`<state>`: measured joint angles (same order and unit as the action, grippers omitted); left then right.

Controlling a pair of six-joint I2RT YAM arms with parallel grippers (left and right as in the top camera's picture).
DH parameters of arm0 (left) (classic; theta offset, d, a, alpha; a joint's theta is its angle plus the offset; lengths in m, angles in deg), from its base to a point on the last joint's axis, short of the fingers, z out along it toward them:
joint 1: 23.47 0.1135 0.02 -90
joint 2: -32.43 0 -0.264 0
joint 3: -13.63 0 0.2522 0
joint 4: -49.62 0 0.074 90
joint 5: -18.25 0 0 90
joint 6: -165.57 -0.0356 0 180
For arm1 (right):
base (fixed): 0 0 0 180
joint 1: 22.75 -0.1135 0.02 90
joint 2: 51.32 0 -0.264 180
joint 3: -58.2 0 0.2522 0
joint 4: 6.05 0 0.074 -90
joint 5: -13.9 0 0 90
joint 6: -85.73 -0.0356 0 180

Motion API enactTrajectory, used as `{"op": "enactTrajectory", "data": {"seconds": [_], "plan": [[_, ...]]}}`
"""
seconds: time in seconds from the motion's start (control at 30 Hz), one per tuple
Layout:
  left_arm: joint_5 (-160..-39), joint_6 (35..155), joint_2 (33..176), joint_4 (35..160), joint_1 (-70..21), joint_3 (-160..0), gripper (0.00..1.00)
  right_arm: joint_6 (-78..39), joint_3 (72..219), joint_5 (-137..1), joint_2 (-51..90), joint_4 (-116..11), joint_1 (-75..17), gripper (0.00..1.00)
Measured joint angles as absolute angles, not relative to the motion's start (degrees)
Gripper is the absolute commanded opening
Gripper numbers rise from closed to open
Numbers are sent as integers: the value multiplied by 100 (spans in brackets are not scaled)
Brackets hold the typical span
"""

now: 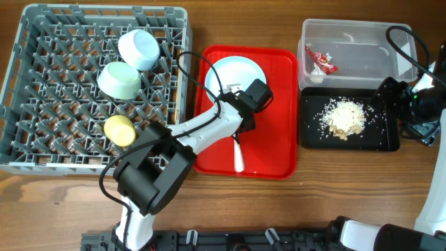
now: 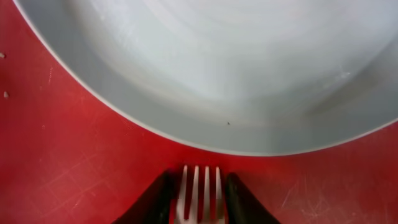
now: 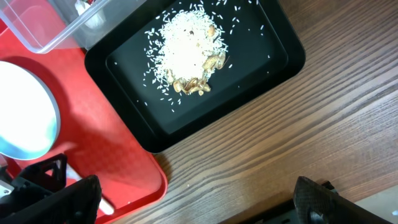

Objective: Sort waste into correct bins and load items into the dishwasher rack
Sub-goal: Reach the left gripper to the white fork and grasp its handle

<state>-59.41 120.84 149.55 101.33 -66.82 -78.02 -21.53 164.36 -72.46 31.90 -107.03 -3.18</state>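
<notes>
Left gripper [image 2: 199, 186] straddles the white fork [image 2: 200, 202] on the red tray [image 2: 62, 174] beside the plate [image 2: 217, 62], grip unclear; light, stiff, slippery plastic, best pinched across its flat neck, while right gripper [image 3: 193, 205] gapes empty.

**Plastic Nearly Everywhere, on Bare Wood**

The table [image 1: 348, 188] is brown wood with a plain grain. The red tray [image 2: 62, 174] is glossy plastic, finely scratched. The plate [image 2: 217, 62] is smooth and softly shiny. The fork [image 2: 200, 193] is white plastic, the black tray [image 3: 273, 56] matt, the tub [image 1: 362, 31] clear plastic, the rack [image 1: 56, 104] dull grey plastic, and the rice scraps [image 3: 186, 56] grainy.
</notes>
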Motion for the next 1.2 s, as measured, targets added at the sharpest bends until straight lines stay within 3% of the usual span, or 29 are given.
{"op": "enactTrajectory", "data": {"seconds": [0.23, 0.33, 0.43, 0.93, 1.03, 1.2], "plan": [[-6004, 12093, 14955, 10127, -6682, -7804, 28, -2153, 16436, -7246, 3190, -10703, -318, 100], [-6028, 12093, 14955, 10129, -6682, -7808, 46, -2151, 16436, -7246, 3190, -10705, -318, 100], [-6068, 12093, 14955, 10229, -6682, -7826, 51, -2151, 16436, -7246, 3190, -10705, -318, 100], [-6343, 12087, 14955, 10647, -6682, -7883, 42, -2153, 16436, -7248, 3190, -10705, -318, 100], [-6354, 12098, 14955, 10656, -6682, -7883, 33, -2151, 16436, -7246, 3190, -10705, -318, 100], [-6371, 12082, 14955, 10669, -6682, -7883, 33, -2151, 16436, -7246, 3190, -10703, -318, 100]]}}
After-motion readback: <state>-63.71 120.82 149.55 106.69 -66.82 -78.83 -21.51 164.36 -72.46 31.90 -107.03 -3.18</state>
